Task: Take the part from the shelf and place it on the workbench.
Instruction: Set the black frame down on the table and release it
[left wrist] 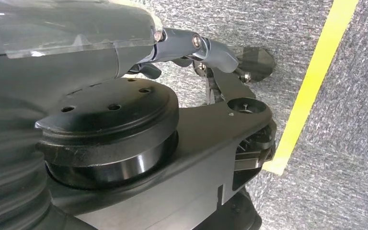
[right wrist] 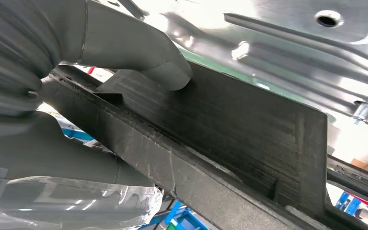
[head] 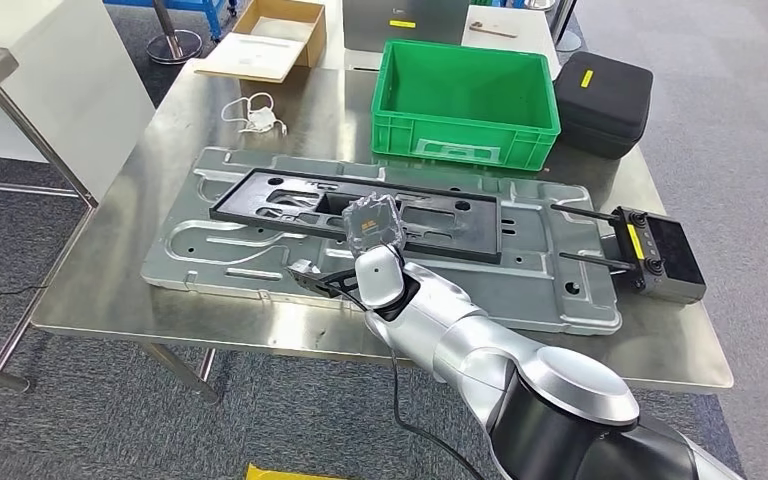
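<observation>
Head view: the long black frame [head: 360, 208] is held up above the grey metal panel [head: 520, 285] on the workbench [head: 175, 125], its long axis running left-right, just in front of the green bin [head: 465, 100]. Right hand [head: 372, 228] grips its near edge mid-length; in the right wrist view the thumb [right wrist: 139, 52] presses on the frame's face. Left hand [left wrist: 206, 50]: open and empty.

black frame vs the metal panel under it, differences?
The black frame is matte, dark and narrower; the metal panel is shiny silver and wider, reaching past the frame on all sides. The frame is held up above the panel, gripped by the right hand; the panel rests directly on the workbench. Both are long, flat parts with cut-outs.
</observation>
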Available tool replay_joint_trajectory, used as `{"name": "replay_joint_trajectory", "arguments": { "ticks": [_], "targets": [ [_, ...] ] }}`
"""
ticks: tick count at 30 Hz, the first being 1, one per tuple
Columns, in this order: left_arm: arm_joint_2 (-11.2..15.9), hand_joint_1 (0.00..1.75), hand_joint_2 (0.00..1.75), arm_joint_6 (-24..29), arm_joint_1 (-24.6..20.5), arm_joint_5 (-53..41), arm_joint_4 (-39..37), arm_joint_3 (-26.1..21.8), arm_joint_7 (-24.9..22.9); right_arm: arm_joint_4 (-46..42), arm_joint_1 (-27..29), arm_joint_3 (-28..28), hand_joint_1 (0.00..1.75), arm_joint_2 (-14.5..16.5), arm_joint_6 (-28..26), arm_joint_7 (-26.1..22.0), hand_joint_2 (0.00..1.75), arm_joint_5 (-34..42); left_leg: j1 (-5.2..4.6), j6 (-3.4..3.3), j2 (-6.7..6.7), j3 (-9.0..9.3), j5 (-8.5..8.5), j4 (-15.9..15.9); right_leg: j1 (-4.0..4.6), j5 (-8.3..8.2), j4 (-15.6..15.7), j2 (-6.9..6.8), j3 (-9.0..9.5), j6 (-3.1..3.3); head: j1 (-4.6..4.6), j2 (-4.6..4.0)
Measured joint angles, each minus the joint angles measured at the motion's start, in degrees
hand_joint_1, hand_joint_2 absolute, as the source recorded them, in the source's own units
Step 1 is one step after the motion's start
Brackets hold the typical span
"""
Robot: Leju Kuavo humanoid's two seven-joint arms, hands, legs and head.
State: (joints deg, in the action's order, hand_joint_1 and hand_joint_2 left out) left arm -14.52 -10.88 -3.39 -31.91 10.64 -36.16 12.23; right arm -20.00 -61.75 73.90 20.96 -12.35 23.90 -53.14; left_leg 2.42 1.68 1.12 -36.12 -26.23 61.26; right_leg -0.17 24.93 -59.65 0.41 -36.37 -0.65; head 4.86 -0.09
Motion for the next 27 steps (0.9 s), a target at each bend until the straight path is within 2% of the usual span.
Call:
{"name": "replay_joint_trajectory", "arguments": {
  "ticks": [15,27],
  "targets": [
    [0.2,0.0,1.75,-1.45,-0.1,1.43,0.0,-1.57,-0.73,-1.78,-0.16,0.0,1.75,0.0,1.48,-0.67,1.75,-0.06,0.0,0.38,-0.04,0.55,0.34,-0.82,0.01,-0.03,-0.01,0.05,0.01,-0.05,0.02,0.0],
    [0.35,0.0,1.75,0.12,-0.19,1.95,0.0,-2.86,-2.48,-3.17,-0.16,0.0,1.75,0.0,1.94,-0.82,1.75,0.11,0.0,0.46,-0.04,0.65,0.4,-0.99,0.01,-0.03,-0.02,0.06,0.02,-0.04,0.01,0.0]
  ]
}}
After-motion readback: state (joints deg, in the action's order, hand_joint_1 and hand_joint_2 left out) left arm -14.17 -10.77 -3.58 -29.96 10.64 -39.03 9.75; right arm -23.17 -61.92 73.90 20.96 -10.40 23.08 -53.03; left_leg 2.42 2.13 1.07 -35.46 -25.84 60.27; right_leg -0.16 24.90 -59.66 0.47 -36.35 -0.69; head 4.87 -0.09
